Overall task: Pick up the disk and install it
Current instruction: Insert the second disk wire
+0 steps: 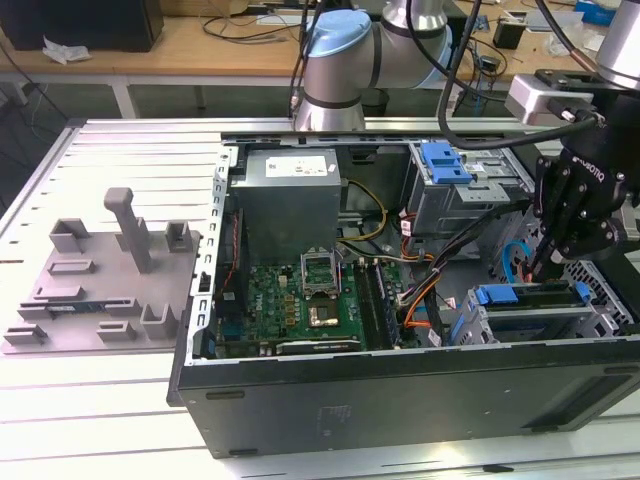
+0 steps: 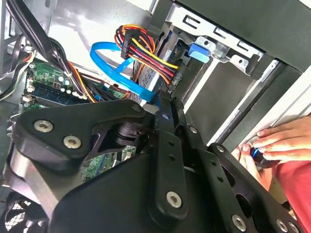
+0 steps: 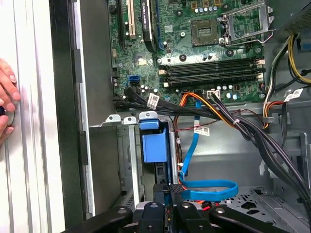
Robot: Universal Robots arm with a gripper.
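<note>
While our pincer (image 1: 553,262) hangs inside the open computer case (image 1: 400,400) at the exterior view's right, its fingers stand only slightly apart, and we cannot tell whether they grip anything. Just beside it, the disk (image 1: 530,297) sits in the lower drive cage (image 1: 520,322), its blue carrier (image 3: 154,145) showing in the first wrist view. A person's hands hold a small dark object, well clear of the case.

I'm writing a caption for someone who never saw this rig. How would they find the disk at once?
Start at the open computer case. Under the gripper, at the exterior view's right end, a metal drive cage sits against the near wall. The disk lies in it, blue-framed; the other blue-tabbed bay stands by the far wall.
</note>
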